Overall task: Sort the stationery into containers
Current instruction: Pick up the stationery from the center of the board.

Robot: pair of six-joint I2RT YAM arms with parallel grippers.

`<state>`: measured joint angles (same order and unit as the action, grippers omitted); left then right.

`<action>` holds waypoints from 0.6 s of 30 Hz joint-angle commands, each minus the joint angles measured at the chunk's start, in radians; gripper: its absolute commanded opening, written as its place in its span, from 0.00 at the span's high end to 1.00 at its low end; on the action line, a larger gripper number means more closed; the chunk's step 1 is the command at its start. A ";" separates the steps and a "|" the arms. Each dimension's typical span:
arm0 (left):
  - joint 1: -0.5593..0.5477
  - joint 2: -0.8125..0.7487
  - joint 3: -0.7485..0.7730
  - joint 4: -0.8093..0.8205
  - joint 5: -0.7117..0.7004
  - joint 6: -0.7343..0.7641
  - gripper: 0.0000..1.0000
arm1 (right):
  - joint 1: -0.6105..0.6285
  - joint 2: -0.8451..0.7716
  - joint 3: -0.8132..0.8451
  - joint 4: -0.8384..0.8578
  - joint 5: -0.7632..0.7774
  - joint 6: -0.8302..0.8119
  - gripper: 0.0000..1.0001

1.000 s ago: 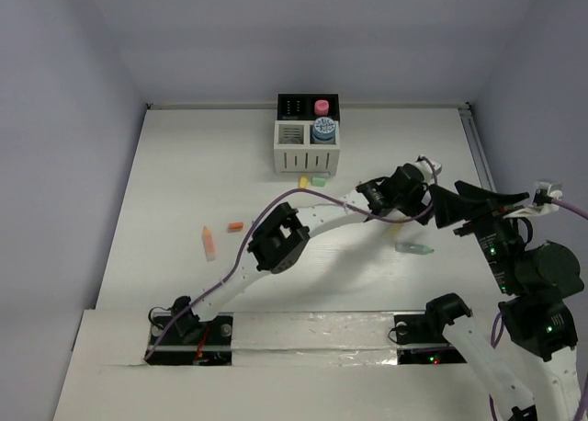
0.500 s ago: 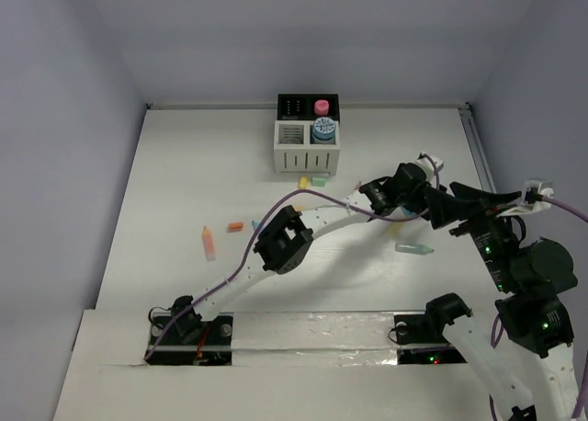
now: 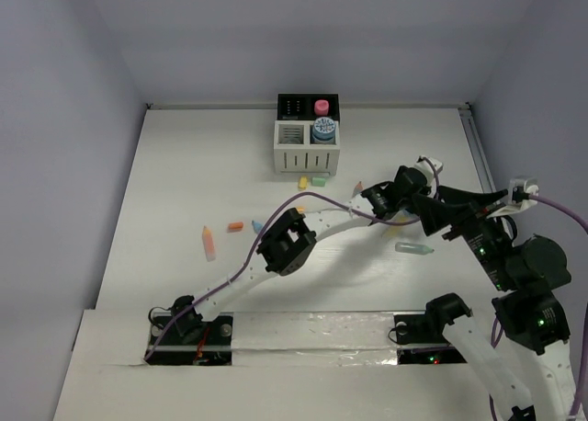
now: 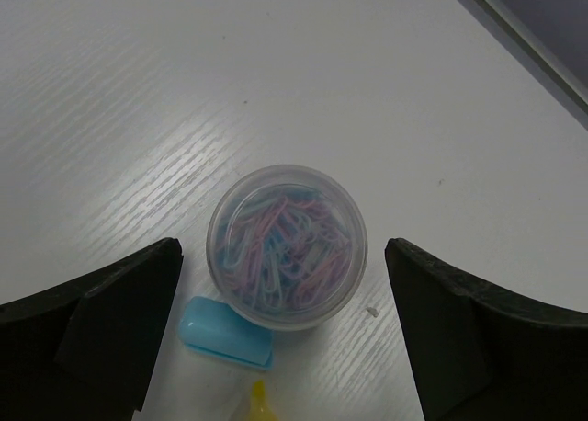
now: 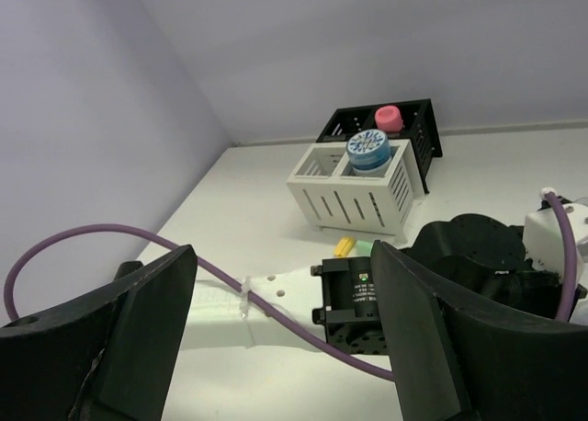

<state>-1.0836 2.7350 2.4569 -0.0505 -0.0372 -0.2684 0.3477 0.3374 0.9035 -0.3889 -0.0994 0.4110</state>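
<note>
Two fingers of the left gripper (image 4: pixel 283 256) stand wide apart on either side of the clear tub of paper clips (image 4: pixel 287 246), short of its wall; I hold nothing. A blue stub (image 4: pixel 227 332) lies against the tub. The right gripper (image 5: pixel 283 251) hangs near the tub, parted and empty. The organiser (image 3: pixel 306 161) sits well beyond the tub.

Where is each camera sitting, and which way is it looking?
Top external: high behind the arms, looking down on the table and organiser; left arm and right arm show.
Left wrist: on the left arm, looking straight down at a clear tub of paper clips; left gripper open either side.
Right wrist: on the right arm, looking across the table toward the organiser; right gripper open, left arm beyond.
Shared: top external and right wrist both show organiser and left arm.
</note>
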 commanded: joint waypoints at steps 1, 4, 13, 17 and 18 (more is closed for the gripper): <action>-0.009 -0.008 0.051 0.083 -0.024 0.000 0.11 | -0.003 0.015 -0.002 0.036 -0.052 0.003 0.18; -0.009 -0.006 0.053 0.095 -0.023 0.003 0.15 | -0.003 0.017 0.002 0.035 -0.057 0.002 0.18; -0.009 -0.014 0.045 0.092 -0.044 0.029 0.33 | -0.003 0.014 0.002 0.036 -0.051 -0.006 0.18; -0.009 -0.011 0.040 0.095 -0.061 0.040 0.37 | -0.003 0.011 0.011 0.027 -0.051 -0.006 0.18; -0.009 -0.011 0.040 0.094 -0.059 0.043 0.37 | -0.003 0.009 0.014 0.025 -0.049 -0.008 0.18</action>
<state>-1.0870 2.7350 2.4573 0.0032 -0.0727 -0.2447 0.3477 0.3477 0.9005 -0.3893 -0.1390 0.4133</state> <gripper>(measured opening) 0.632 0.819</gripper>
